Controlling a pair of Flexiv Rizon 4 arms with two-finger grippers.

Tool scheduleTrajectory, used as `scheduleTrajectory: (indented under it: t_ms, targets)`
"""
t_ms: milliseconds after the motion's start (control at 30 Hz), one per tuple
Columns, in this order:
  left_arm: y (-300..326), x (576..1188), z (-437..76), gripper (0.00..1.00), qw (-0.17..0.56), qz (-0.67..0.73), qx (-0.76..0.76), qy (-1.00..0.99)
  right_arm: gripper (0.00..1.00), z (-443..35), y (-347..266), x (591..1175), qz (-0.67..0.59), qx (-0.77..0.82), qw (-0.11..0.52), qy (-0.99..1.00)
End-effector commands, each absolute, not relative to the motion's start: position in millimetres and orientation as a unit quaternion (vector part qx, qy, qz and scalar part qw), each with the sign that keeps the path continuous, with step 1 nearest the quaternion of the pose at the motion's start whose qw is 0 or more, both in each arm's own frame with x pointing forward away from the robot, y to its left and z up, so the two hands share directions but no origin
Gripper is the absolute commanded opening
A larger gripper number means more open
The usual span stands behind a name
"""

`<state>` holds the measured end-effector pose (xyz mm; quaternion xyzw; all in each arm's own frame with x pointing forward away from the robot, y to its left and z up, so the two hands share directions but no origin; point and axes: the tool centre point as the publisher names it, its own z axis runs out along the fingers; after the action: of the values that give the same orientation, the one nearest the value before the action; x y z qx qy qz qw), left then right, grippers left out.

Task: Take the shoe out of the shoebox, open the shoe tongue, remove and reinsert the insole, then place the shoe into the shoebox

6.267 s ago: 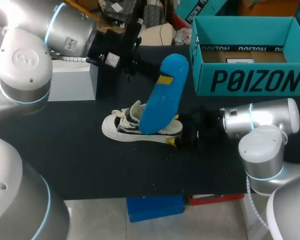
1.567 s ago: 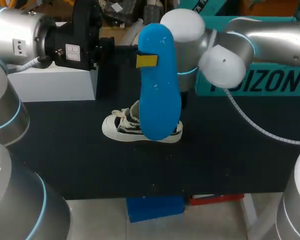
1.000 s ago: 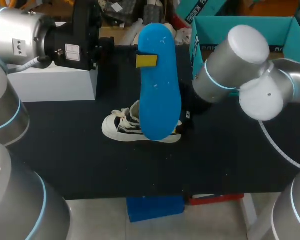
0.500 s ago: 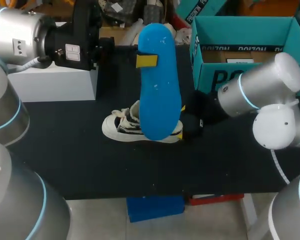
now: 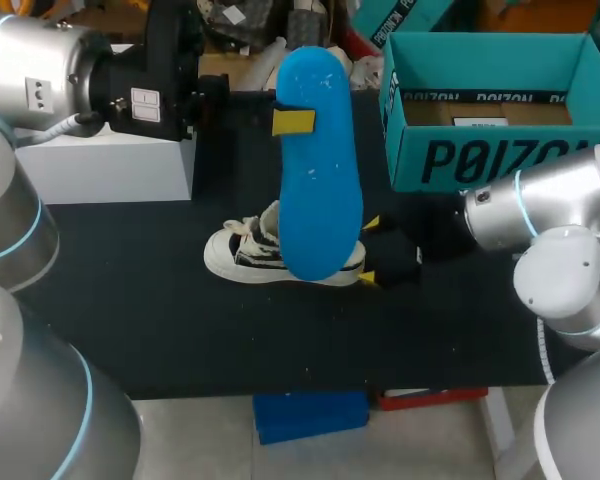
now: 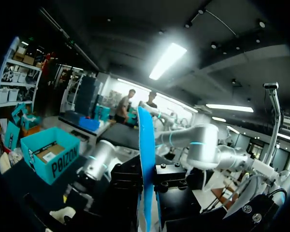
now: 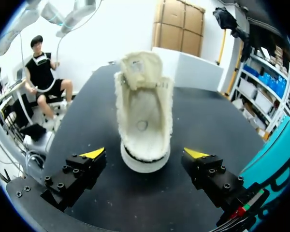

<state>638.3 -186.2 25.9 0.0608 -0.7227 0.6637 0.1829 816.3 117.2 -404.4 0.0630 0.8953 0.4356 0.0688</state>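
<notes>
Landmark: shoe [image 5: 242,255], a white low sneaker with dark stripes and laces. It stands on its sole on the black desk [image 5: 180,330], toe toward the left arm and heel toward the right arm.
Shoe, right wrist view: shoe [image 7: 142,116] seen heel-on, with a pale fleecy lining and the tongue raised upright.
Blue insole [image 5: 318,170]: held up above the shoe, long axis near upright. In the head view it covers the shoe's middle and most of its heel.
Yellow patch [image 5: 293,122]: on the insole's face near its upper end; label or fingertip cannot be told.
Left fingers [image 6: 176,179]: closed on the insole [image 6: 146,164], which runs edge-on between them, well above the shoe.
Right fingers [image 7: 94,153]: spread wide, one on each side of the shoe's heel, a gap on both sides and no contact. In the head view the yellow tips [image 5: 372,222] sit just beside the heel.
Shoebox [image 5: 500,160]: teal, open-topped, behind the shoe on the right-arm side, well apart from it.
Writing: large dark lettering on the shoebox's front wall.
White box [image 5: 110,165]: behind the shoe on the left-arm side, apart from it.
</notes>
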Motion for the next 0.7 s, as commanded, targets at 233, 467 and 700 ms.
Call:
scheduleTrajectory:
  t_ms: [233,467,700]
  targets:
    - [-186,638,25,0.00,0.183,0.663,0.061,-0.723,1.00,-399,111,821,0.340,0.086,0.061,0.935]
    - [-186,638,25,0.00,0.183,0.663,0.061,-0.723,1.00,-388,121,832,0.200,0.086,0.061,0.974]
    - [-186,638,25,0.00,0.183,0.663,0.061,-0.723,1.00,-380,144,843,0.051,0.066,0.059,0.995]
